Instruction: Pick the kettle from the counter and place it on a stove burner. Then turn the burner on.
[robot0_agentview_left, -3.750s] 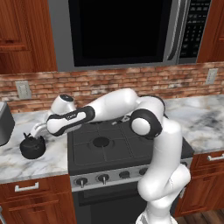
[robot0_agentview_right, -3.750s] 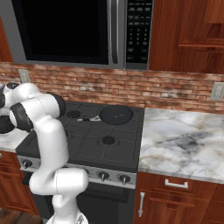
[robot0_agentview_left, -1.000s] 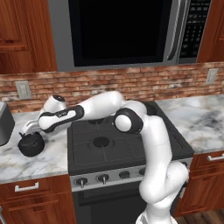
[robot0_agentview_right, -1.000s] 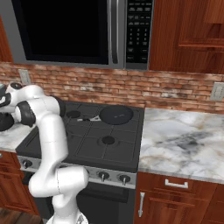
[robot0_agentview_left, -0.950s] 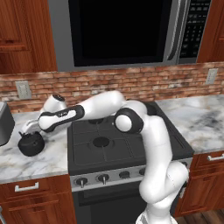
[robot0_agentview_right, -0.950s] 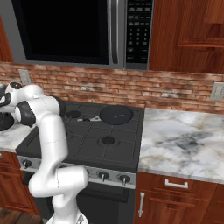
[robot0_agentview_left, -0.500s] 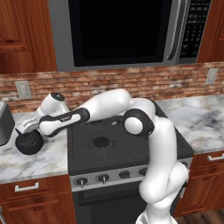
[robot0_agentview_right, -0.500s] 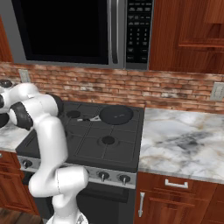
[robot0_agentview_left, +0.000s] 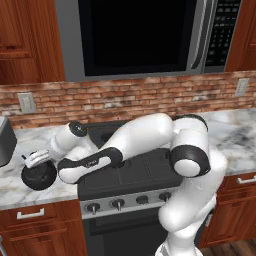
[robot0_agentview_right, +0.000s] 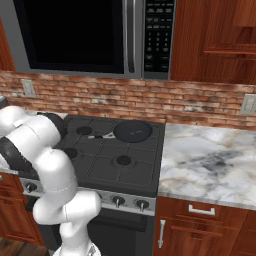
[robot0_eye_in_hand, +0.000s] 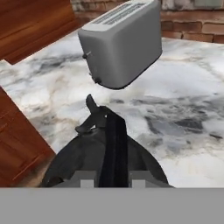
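Note:
The small black kettle (robot0_agentview_left: 39, 176) stands on the white marble counter (robot0_agentview_left: 12, 192) left of the stove. My gripper (robot0_agentview_left: 31, 161) is on top of it, with the arm stretched left across the cooktop. In the hand view the kettle's (robot0_eye_in_hand: 87, 159) arched handle (robot0_eye_in_hand: 114, 144) runs straight between my gripper's (robot0_eye_in_hand: 113, 183) two finger tips, which are shut on it; the spout (robot0_eye_in_hand: 89, 114) points away toward the toaster. I cannot tell whether the kettle's base touches the counter (robot0_eye_in_hand: 183, 109). The front-left stove burner (robot0_agentview_right: 70, 152) shows beside my arm in the right base view.
A grey toaster (robot0_eye_in_hand: 120, 43) stands on the counter just beyond the kettle, at the far left edge (robot0_agentview_left: 5, 142). A flat black pan (robot0_agentview_right: 132, 131) sits on the back-right burner. Stove knobs (robot0_agentview_right: 117, 200) line the front panel. A microwave hangs above the cooktop.
The kettle and my hand have shifted a little toward the counter's front and the stove. My forearm now lies lower across the stove's left side. The fingers have closed slightly more.

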